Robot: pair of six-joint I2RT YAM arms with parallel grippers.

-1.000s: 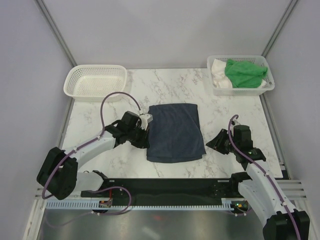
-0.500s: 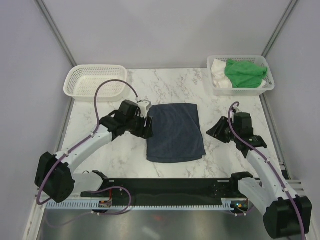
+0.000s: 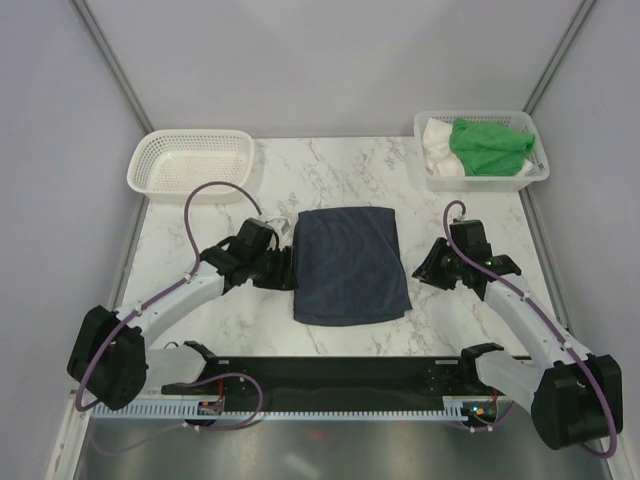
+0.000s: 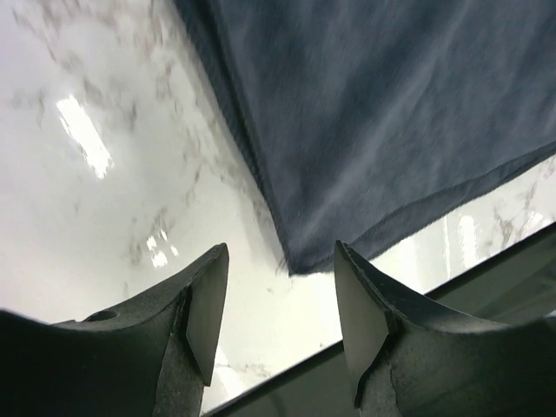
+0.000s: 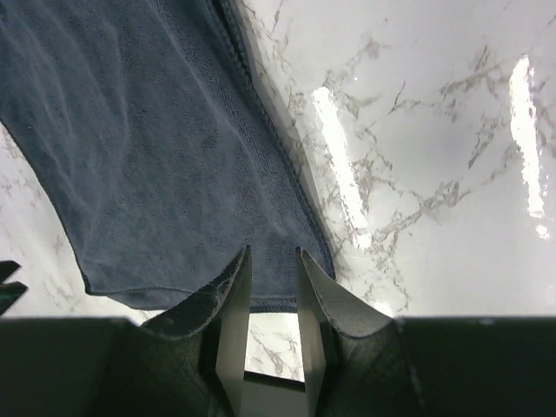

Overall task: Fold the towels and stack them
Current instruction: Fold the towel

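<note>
Navy towel (image 3: 350, 265) flat mid-table — fold step in hand | left gripper (image 3: 288, 270) wide beside left edge, right gripper (image 3: 424, 274) narrow at right edge, both empty | next: pinch both edges, lift evenly | green towel (image 3: 490, 145), white towel (image 3: 437, 140) in far-right basket (image 3: 480, 183)

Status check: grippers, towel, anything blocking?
Left gripper open beside navy towel's left edge. Right gripper barely open at its near right corner. Towel flat, ungripped. Green towel and white towel in far right basket; nothing blocking.
</note>
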